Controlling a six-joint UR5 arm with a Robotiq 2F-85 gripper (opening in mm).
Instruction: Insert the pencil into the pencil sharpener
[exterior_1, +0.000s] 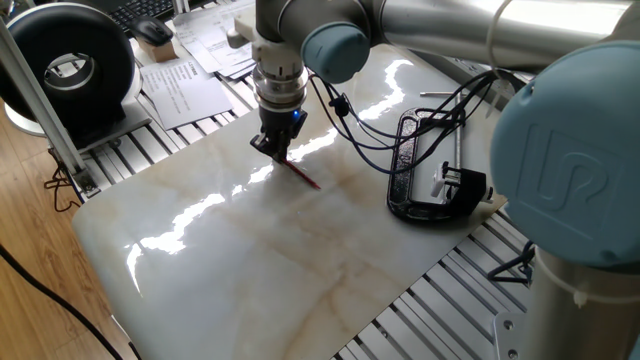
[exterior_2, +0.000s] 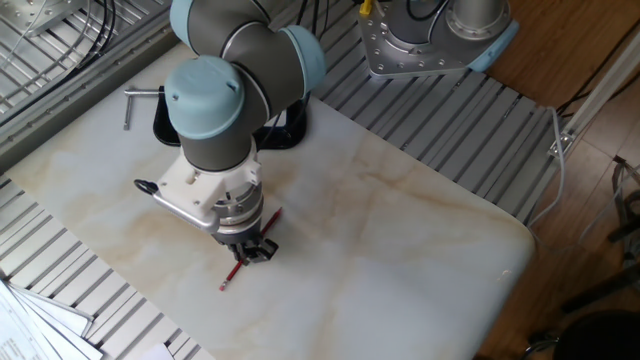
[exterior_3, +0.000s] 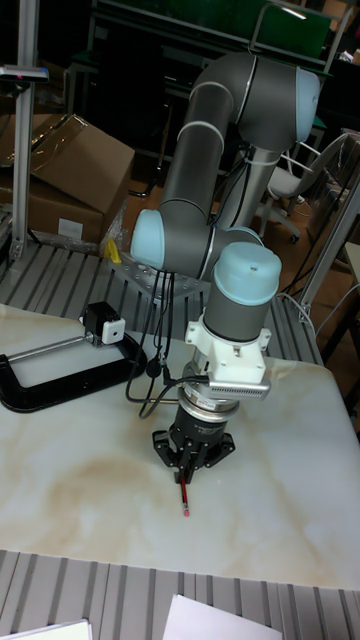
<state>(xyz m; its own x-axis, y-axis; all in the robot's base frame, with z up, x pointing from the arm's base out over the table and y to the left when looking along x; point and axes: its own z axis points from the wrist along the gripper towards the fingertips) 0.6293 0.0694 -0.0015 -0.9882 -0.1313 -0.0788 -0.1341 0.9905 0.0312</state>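
Centrally, a glossy marble-patterned slab (exterior_1: 280, 260), cream with tan veining and rounded corners, rests on a bed of ribbed aluminium rails (exterior_2: 60, 290). Item: gripper (exterior_1: 278, 150), pointing straight down over the slab's middle, fingers set down around the pencil (exterior_1: 303, 177); whether they actually clamp it cannot be told. Item: pencil, red, lying flat on the slab, one end projecting from under the gripper toward the near edge in the tall fixed view (exterior_3: 184, 498). Item: C-clamp (exterior_1: 425, 170), black, lying flat near one edge of the slab, well apart from the pencil. Item: pencil sharpener (exterior_3: 104, 325), small black block with whitish patch, held at the clamp's screw end. Item: black cables (exterior_1: 400, 125), looping from the arm across the slab toward the clamp. Surroundings: printed papers (exterior_1: 180, 80) and a keyboard (exterior_1: 140, 12) past the rails, a round black fan (exterior_1: 65, 60), cardboard boxes (exterior_3: 75, 190), wooden flooring (exterior_1: 40, 300).
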